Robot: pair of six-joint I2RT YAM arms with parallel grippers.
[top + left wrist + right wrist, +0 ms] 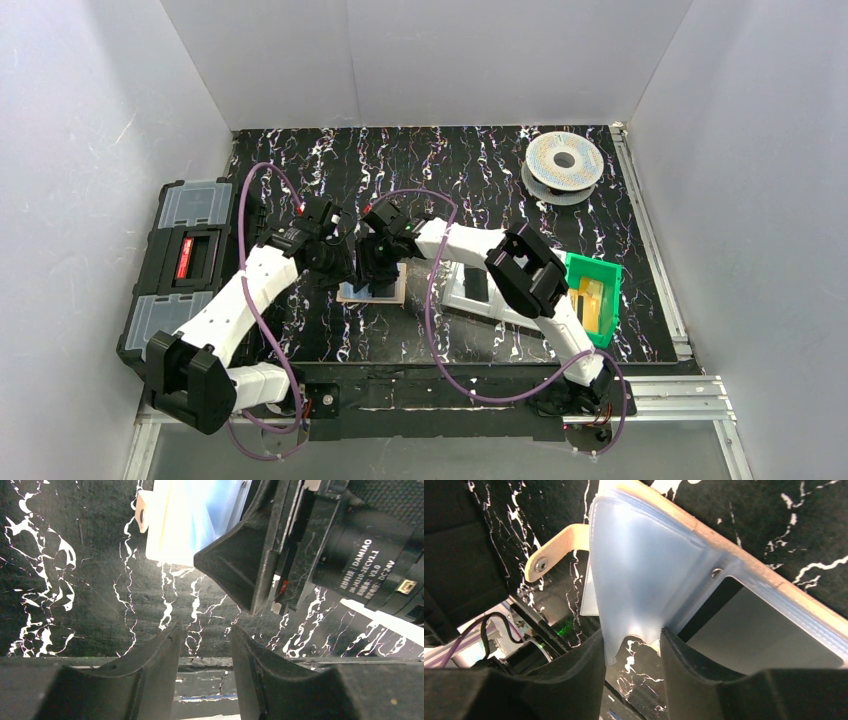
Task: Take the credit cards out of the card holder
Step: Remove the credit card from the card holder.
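1. Right gripper fingers fill the bottom of its wrist view. The jaws are partway apart, and the bottom corner of a pale blue flap hangs in the gap. It brushes the left-hand finger, but the gap is wider than the flap, so I'd call that loose, not a pinch.
2. Can't tell if that flap is a card or just a plastic sleeve, since it bends a lot. As for the credit cards, my best guess is the flat silvery-grey face just beside the flap, tucked under the tan edge.
3. That tan edge is the card holder. It's lying flat on the black marbled table in the middle, between the two arms, with its snap strap sticking out to one side.
4. Left gripper hovers near it with a middling gap. There's nothing between the jaws and they're touching nothing.
5. How I'd do this step:
   - Close the right jaws on the flap corner only, not the tan cover.
   - Pull along the pocket's open side rather than straight up.
   - Get the left one pinning the cover down first, or the whole wallet probably rides along.
6. Way off to the right sits a green bin, well apart from all this.
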